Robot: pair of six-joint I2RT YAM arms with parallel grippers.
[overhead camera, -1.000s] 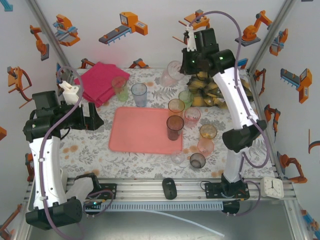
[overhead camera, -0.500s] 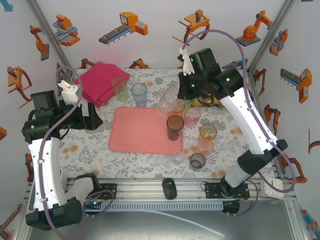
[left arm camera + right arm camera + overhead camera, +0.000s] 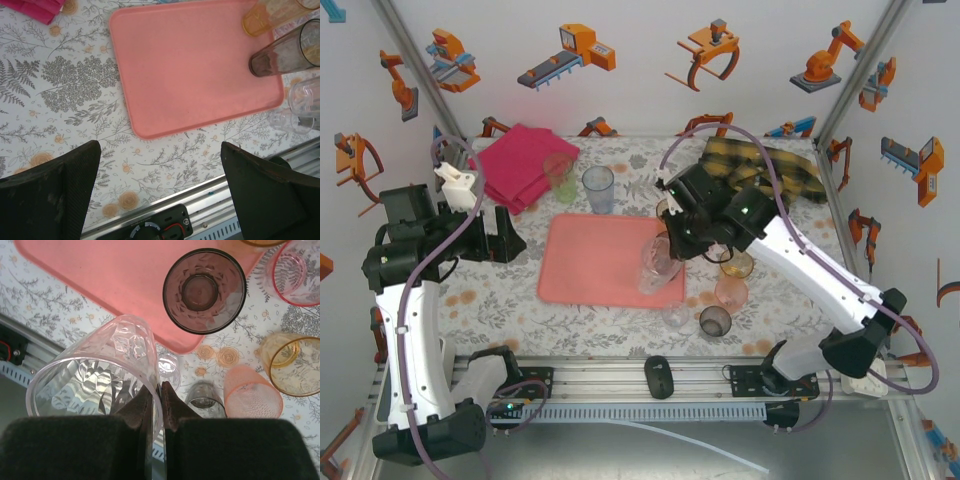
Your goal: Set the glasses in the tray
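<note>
Pinching the wall of a clear glass (image 3: pixel 95 375) with the right pincer (image 3: pixel 155 390), tips nearly shut, one inside the rim and one outside. Hanging tilted, apparently over the near right corner of the tray (image 3: pixel 595 270), just beside a smoky dark glass (image 3: pixel 205 290) standing there. Left pincer (image 3: pixel 160 160) gaping wide, empty, above the worktop (image 3: pixel 60 90). Advisable: level before lowering, steer toward bare tray middle, clear of the dark glass, release only once seated flat.
</note>
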